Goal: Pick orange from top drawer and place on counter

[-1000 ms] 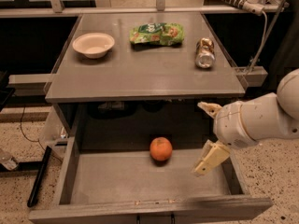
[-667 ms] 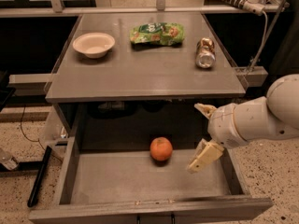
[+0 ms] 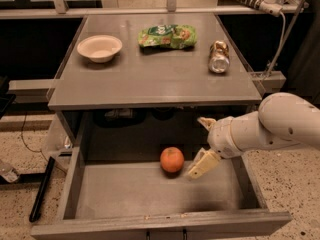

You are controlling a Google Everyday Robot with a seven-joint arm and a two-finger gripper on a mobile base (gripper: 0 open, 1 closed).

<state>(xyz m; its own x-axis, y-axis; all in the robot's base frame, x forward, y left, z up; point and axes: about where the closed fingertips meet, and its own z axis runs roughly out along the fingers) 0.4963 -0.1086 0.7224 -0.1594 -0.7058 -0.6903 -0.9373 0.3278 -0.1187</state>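
The orange (image 3: 172, 159) lies on the flat grey bottom of the open top drawer (image 3: 145, 191), near its back middle. My gripper (image 3: 203, 144) is above the drawer, to the right of the orange, on the end of the white arm reaching in from the right. Its two cream fingers (image 3: 202, 165) are spread apart, open and empty; the lower finger is above and to the right of the orange, not touching it. The grey counter (image 3: 150, 81) lies above the drawer.
On the counter stand a white bowl (image 3: 99, 48) at the back left, a green snack bag (image 3: 167, 36) at the back middle and a tipped can (image 3: 219, 57) at the right. A white cable (image 3: 280, 39) hangs at the right. The drawer's side walls and front panel (image 3: 160, 224) are below the gripper.
My gripper has moved left and down above the drawer, closer to the orange. The orange has not moved.
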